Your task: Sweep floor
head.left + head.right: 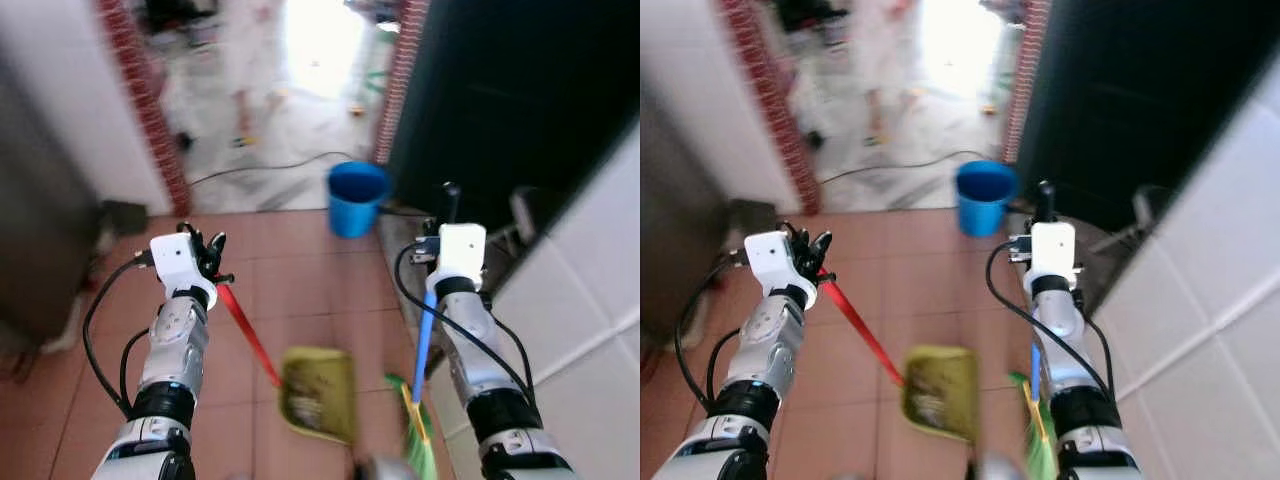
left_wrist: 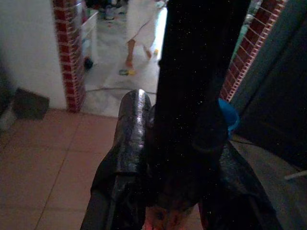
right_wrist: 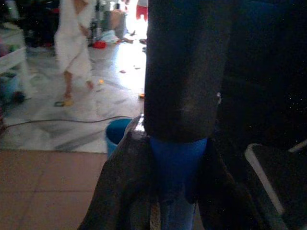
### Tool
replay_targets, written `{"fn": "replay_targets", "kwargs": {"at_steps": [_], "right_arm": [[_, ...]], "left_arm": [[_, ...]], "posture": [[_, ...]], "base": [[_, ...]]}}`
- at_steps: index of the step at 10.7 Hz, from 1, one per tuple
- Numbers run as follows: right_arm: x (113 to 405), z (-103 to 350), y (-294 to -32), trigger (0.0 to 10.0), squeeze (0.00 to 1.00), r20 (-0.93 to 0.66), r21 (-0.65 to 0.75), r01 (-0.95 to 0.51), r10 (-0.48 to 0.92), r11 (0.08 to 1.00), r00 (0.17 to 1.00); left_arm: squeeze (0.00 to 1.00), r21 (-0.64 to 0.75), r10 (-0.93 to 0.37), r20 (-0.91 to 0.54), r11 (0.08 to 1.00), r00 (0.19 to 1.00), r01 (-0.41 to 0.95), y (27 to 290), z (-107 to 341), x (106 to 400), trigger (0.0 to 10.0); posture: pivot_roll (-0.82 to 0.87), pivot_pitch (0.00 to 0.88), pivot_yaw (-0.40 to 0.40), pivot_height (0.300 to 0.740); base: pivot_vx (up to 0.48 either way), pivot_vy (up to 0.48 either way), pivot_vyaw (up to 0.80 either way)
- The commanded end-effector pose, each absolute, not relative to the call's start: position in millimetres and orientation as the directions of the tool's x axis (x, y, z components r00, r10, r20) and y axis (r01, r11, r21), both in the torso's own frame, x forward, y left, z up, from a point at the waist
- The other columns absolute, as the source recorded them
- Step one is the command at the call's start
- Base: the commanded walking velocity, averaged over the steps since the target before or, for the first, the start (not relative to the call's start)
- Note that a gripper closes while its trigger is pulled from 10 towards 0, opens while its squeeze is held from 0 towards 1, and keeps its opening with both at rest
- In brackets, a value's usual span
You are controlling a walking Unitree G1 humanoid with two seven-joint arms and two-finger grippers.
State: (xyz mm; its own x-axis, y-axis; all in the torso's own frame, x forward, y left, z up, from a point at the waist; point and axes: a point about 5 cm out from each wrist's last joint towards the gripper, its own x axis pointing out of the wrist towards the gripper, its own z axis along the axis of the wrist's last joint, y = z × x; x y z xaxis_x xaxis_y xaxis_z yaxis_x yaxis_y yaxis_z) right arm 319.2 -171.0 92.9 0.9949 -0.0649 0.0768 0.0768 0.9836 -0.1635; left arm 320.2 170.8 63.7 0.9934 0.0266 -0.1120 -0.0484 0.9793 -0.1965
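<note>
A yellow-green dustpan (image 1: 318,392) with dirt in it rests on the terracotta tiles between my arms. Its red handle (image 1: 248,332) slants up into my left gripper (image 1: 211,256), which is shut on it. In the left wrist view the black fingers (image 2: 132,139) clamp the dark top of that handle. My right gripper (image 1: 440,228) is shut on the broom's blue handle (image 1: 425,340), just under its black cap (image 3: 184,67). The broom's green bristles (image 1: 418,438) touch the floor by the dustpan's right side.
A blue bucket (image 1: 356,197) stands ahead by the doorway, between two brick pillars (image 1: 140,100). A cable (image 1: 270,168) lies on the marble floor beyond, where a person in white (image 3: 72,38) walks. A white tiled wall (image 1: 590,300) runs close on my right, a dark panel (image 1: 500,100) ahead.
</note>
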Motion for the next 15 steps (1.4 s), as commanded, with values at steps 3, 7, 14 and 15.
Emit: {"fn": "replay_targets", "kwargs": {"at_steps": [3,7,14,15], "right_arm": [[320.3,99.3,-177.1,10.0,0.0,0.109,-0.18,0.089,-0.07,0.98,0.992],[321.5,100.8,-178.3,10.0,0.0,0.114,-0.184,0.088,-0.067,0.979,0.991],[323.5,102.1,-178.4,10.0,0.0,0.117,-0.192,0.089,-0.067,0.977,0.991],[323.3,101.8,-178.6,10.0,0.0,0.118,-0.193,0.09,-0.068,0.977,0.991]], "left_arm": [[0.0,-0.233,0.013,-0.067,0.972,0.998,-0.028,164.7,73.3,325.9,10.0],[0.0,-0.231,0.007,-0.06,0.973,0.998,-0.021,163.2,74.9,327.4,10.0],[0.0,-0.238,-0.006,-0.053,0.971,0.999,-0.006,159.4,75.9,328.1,10.0],[0.0,-0.246,-0.007,-0.053,0.969,0.999,-0.006,158.5,75.4,327.8,10.0]], "posture": [[-0.05,0.0,0.006,0.74],[-0.05,0.0,0.001,0.74],[-0.06,0.0,-0.001,0.74],[-0.06,0.0,-0.001,0.74]], "base": [[0.415,0.101,0.0],[0.351,0.328,0.0],[0.385,0.226,0.0],[0.439,0.0,0.0]]}}
